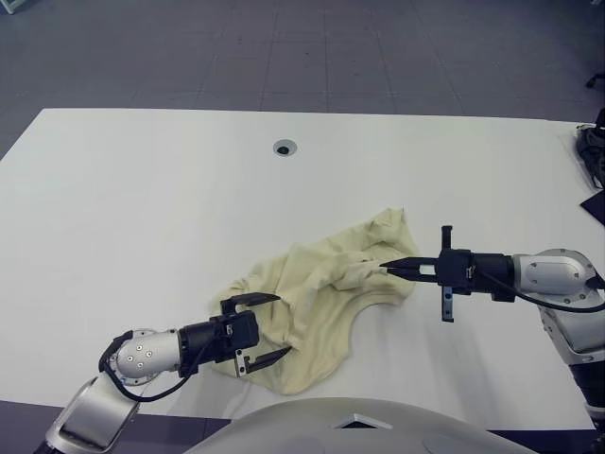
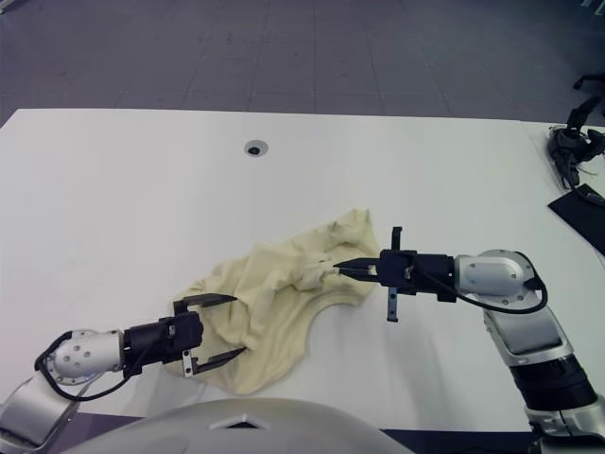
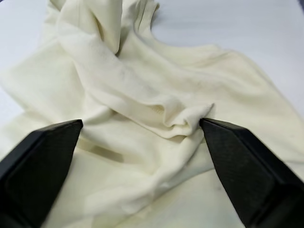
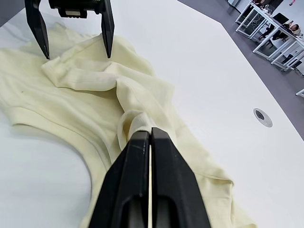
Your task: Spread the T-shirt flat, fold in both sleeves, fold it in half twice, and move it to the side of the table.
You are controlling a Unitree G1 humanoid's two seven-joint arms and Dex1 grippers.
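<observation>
White table (image 1: 113,189), T-shirt (image 1: 317,298) between parted left jaws, within clamped right jaws.

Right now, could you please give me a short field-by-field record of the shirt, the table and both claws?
T-shirt: pale yellow, crumpled, not yet spread flat
Table: white, shirt lies near its front edge
Left claw: open, at the shirt's left edge
Right claw: shut on a fold at the shirt's right side
Cable hole: beyond the shirt, apart from it
</observation>
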